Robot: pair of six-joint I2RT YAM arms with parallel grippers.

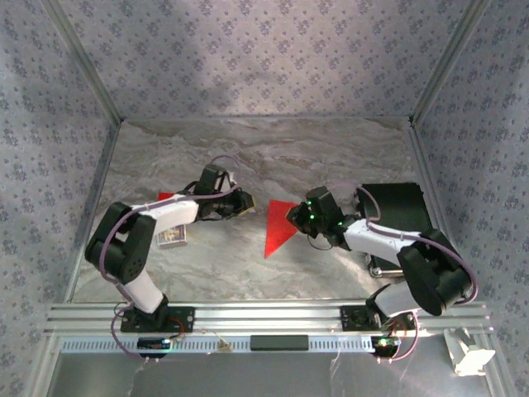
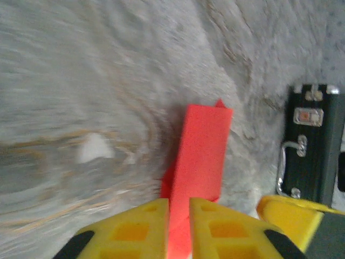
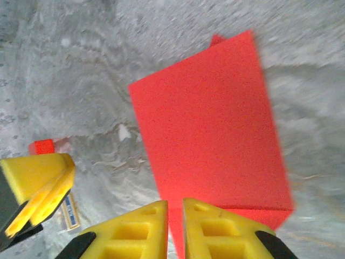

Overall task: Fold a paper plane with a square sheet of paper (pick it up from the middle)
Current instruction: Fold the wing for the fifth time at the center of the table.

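Observation:
The square sheet of paper (image 1: 277, 231), bright red and partly folded into a pointed shape, lies mid-table. In the right wrist view the sheet (image 3: 210, 135) has a raised upper layer over a lower one. My right gripper (image 1: 293, 215) sits at its upper right corner, jaws (image 3: 175, 216) slightly open over the red edge. My left gripper (image 1: 245, 204) hovers just left of the sheet, apart from it, jaws nearly together on nothing (image 3: 70, 167). In the left wrist view the sheet (image 2: 202, 151) shows ahead through the narrow slit of my left gripper (image 2: 179, 226). The paper plane is not yet finished.
A black case (image 1: 397, 207) lies at the right, beside the right arm (image 2: 312, 145). A small red piece (image 1: 168, 197) and a printed card (image 1: 172, 238) lie under the left arm. Patterned walls close in the table on three sides.

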